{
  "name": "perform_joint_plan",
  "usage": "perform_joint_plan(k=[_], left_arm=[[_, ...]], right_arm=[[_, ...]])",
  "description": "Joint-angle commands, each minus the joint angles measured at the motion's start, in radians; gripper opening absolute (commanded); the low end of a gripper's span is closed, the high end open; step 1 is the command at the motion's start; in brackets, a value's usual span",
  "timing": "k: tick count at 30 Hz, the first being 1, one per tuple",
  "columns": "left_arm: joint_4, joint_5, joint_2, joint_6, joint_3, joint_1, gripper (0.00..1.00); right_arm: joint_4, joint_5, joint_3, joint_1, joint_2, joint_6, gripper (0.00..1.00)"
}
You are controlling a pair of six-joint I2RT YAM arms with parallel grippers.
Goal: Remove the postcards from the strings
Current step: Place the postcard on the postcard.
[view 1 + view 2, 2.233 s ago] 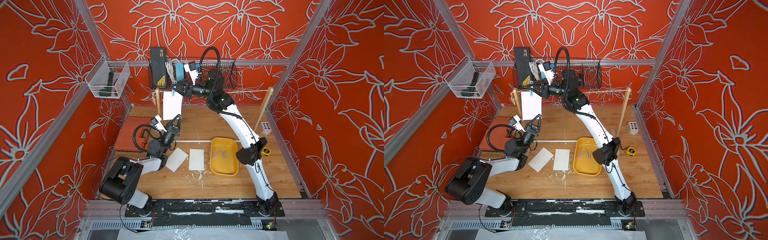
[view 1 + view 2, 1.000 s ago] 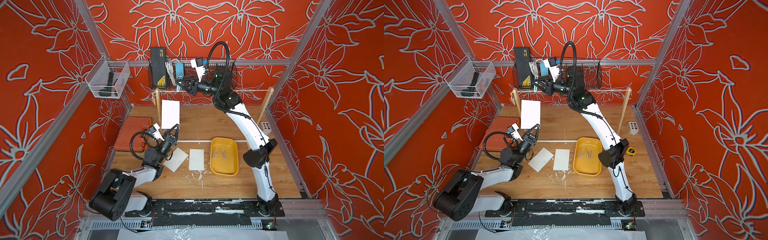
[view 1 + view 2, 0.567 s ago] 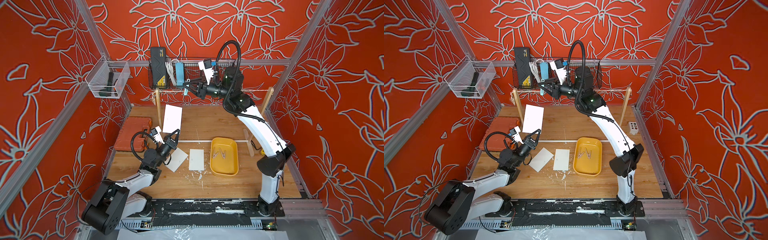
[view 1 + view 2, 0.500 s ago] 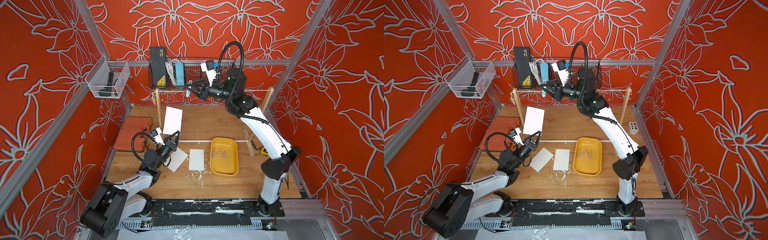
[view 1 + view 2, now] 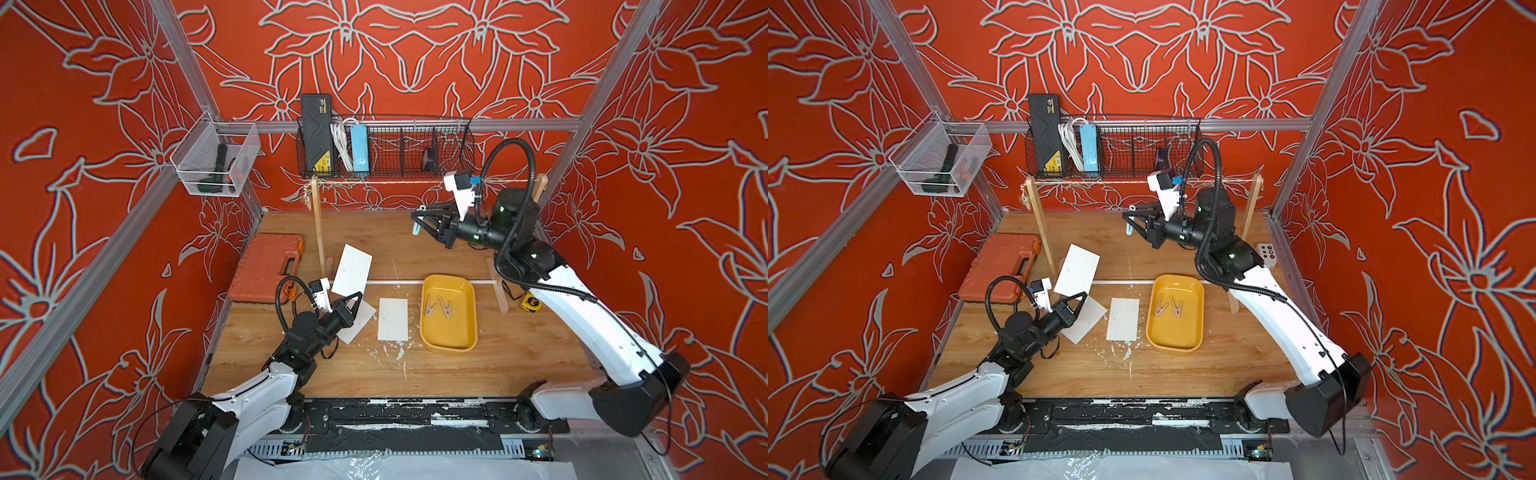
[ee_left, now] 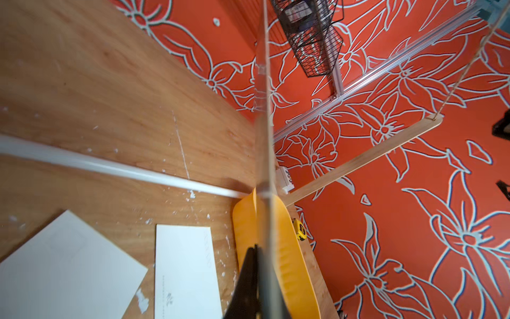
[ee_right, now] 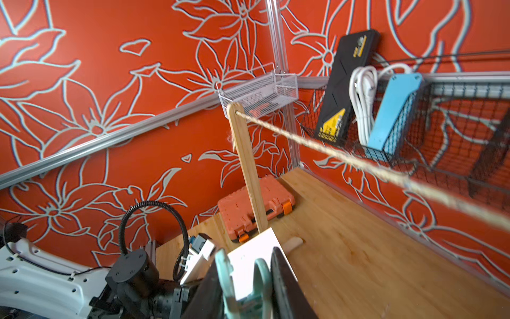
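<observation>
Overhead, left claw (image 5: 345, 296) pinches a postcard (image 5: 352, 270), seen edge-on by its wrist; right claw (image 5: 419, 218) clamps a clothespin (image 5: 415, 228)

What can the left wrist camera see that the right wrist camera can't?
Only the left wrist view: the yellow tray and two flat postcards. Only the right wrist view: the orange toolbox and a teal clothespin in the right end effector. Both: the string, the black wire basket, the wooden table.
</observation>
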Motion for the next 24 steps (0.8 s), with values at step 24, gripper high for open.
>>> perform_joint_plan(k=[24], left_arm=[[-0.061,0.016,0.174,-0.165,-0.084,-0.123,0.0]], right_arm=[[-0.019,0.173,-0.685,-0.021,-0.339,0.032,0.27]])
